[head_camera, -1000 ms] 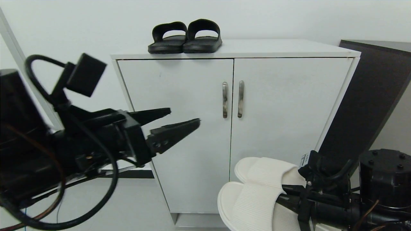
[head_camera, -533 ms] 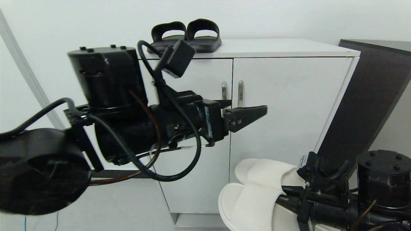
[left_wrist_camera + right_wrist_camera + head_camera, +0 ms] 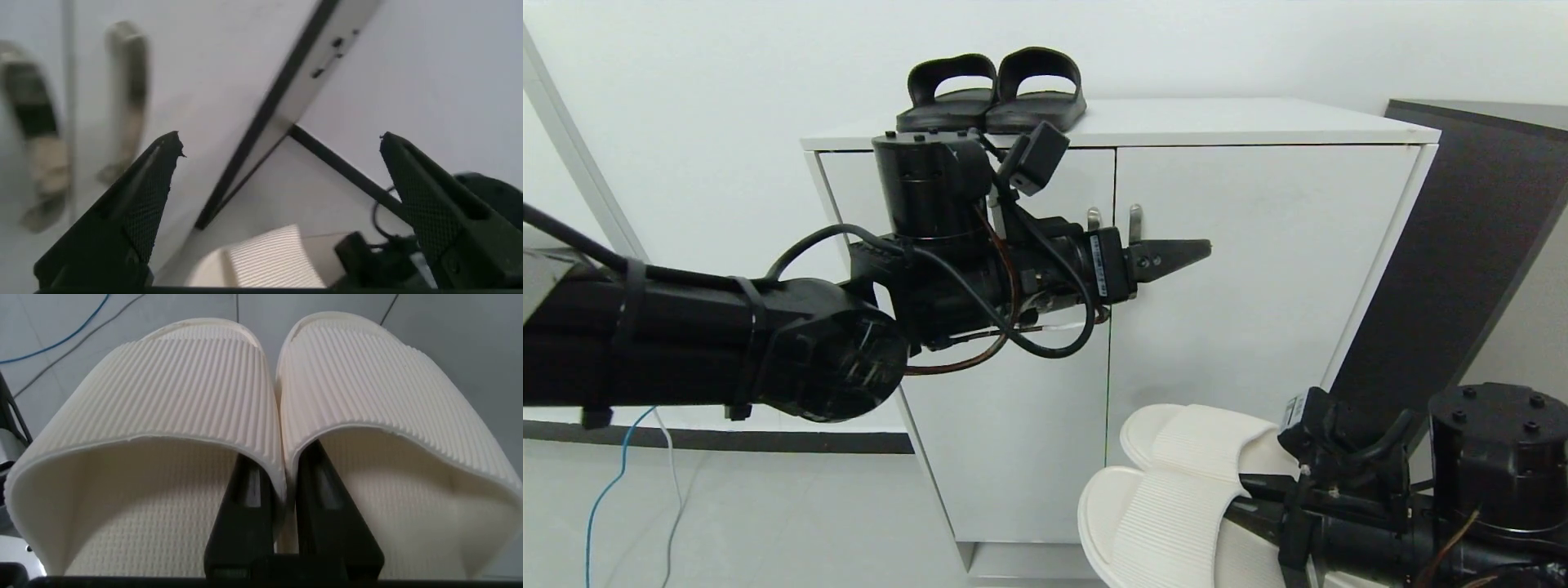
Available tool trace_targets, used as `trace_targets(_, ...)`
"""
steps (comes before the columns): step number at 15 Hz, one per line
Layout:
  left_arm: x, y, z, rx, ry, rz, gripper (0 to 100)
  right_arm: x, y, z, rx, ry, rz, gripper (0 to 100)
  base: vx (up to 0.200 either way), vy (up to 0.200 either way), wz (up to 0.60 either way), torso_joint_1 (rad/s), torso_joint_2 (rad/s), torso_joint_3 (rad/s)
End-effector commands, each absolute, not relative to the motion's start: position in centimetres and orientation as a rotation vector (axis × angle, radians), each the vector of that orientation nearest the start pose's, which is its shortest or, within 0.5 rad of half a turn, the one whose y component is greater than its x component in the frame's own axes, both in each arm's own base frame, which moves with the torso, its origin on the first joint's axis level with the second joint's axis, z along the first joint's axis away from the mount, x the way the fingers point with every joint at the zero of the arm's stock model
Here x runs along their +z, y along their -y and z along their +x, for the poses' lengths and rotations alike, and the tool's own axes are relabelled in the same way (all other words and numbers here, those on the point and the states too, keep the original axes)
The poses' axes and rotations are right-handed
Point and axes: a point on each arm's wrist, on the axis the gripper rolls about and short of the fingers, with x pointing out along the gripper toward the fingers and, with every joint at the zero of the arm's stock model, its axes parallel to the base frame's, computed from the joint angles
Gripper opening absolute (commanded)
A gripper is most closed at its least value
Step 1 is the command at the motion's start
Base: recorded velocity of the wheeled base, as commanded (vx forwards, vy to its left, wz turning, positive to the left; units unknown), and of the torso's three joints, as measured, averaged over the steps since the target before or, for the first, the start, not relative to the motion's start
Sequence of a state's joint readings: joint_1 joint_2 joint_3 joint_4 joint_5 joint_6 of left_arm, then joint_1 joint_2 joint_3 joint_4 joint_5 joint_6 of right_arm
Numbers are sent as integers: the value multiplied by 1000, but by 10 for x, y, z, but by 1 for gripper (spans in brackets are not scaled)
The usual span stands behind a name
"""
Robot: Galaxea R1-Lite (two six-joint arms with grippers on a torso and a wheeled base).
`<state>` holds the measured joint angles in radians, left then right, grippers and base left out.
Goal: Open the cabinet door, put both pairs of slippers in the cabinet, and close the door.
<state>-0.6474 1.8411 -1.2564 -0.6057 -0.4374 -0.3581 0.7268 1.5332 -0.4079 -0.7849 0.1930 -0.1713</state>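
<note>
Opening the door is the step in hand, by my reading; both doors are shut.

Head view.
- Left hand [image 3: 1188, 249]: black, with tapered fingers [image 3: 1168, 255], held level across the front of the cabinet [image 3: 1258, 327].
- Handles [image 3: 1134, 216]: two slim metal bars, upright, side by side at the door seam. They are just behind the left hand, which hides their lower parts.
- Black slippers [image 3: 992, 90]: a smooth moulded pair on the cabinet top, above and behind the left hand.
- Cabinet: white, with flat matt panels and square edges.
- Right hand [image 3: 1250, 500]: low, well below the left hand, carrying the white slippers [image 3: 1176, 482]. These have ribbed straps and rounded toes pointing away from that hand.

Left wrist view.
- Fingers [image 3: 122, 229]: wide apart, inner faces cross-hatched, holding nothing.
- Both handles [image 3: 127, 98] lie outside one finger, not in the gap.

Right wrist view.
- Right hand: clamped on the white slippers [image 3: 163, 400], one finger inside each, pinching the two touching inner walls together.
- Material looks like soft foam, with a ribbed upper and a dimpled footbed.

Method, as judgement:
- Shift the left hand sideways until one bar sits between the fingers.
- Close squarely on its middle and pull along the hinge arc; polished metal may slip.
- Keep the right hand clear of the swinging door.
</note>
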Motion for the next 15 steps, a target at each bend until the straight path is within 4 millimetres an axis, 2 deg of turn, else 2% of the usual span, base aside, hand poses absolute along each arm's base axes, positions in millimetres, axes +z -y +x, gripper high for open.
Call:
trace_targets(1,259,230,293,-1026,-176,-324,100,140,-155,168,936,-262,-251,0,0,0,0,0,0,0)
trace_targets(6,262,230,296,-944,-158,-323,100,141,-154,168,935,-259,-250,0,0,0,0,0,0,0)
trace_targets(11,252,246,315,-910,-152,-311,100,141,-154,168,933,-260,-250,0,0,0,0,0,0,0)
trace_targets(15,251,249,319,-915,-151,-311,100,139,-154,165,947,-267,-253,0,0,0,0,0,0,0)
